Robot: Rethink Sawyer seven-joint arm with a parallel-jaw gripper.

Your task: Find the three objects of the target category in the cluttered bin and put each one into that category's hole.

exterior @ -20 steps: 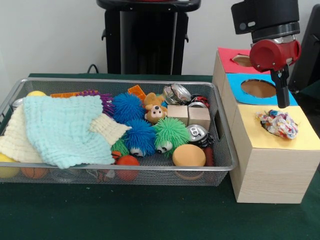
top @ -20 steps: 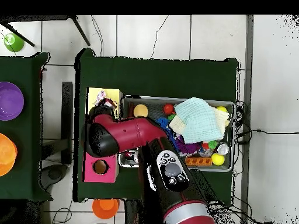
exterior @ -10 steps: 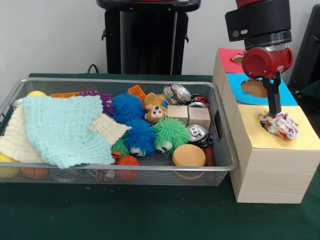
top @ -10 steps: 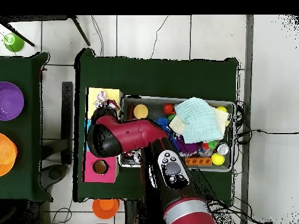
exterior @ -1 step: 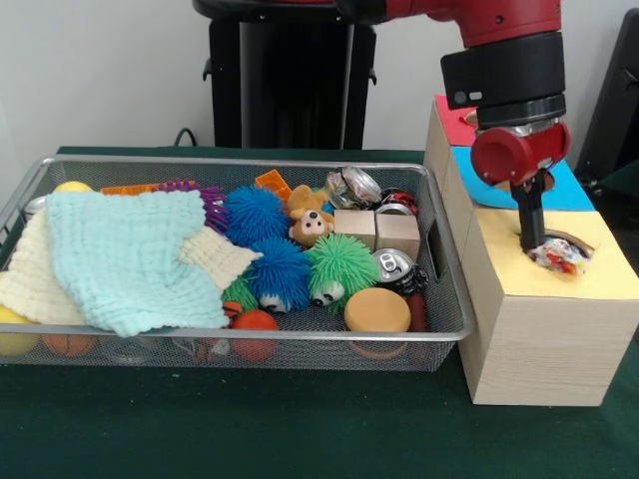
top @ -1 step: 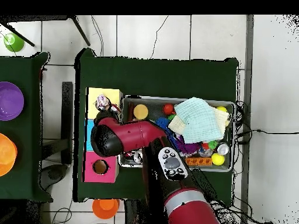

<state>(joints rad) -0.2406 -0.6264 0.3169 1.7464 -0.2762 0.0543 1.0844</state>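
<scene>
We see the rope toy [exterior @ -1 step: 559,255] half sunk in the yellow box's hole [exterior @ -1 step: 565,242], nearly posted. Our gripper [exterior @ -1 step: 529,228] presses on it; it is shut. Any others remain in the bin [exterior @ -1 step: 250,339].

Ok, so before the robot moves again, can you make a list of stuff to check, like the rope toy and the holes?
1. Rope toy down in the yellow hole: ok, it sits low inside, its top showing.
2. Claw off the toy: cannot tell, its tip is right at the hole.
3. Claw open or shut: shut.
4. Way straight up clear: ok, nothing above the yellow box top.
5. Pink hole clear: ok, nothing on it from above.
6. More toys in the bin: ok, fuzzy balls, a teddy and cans show; the cloth hides the rest.
</scene>
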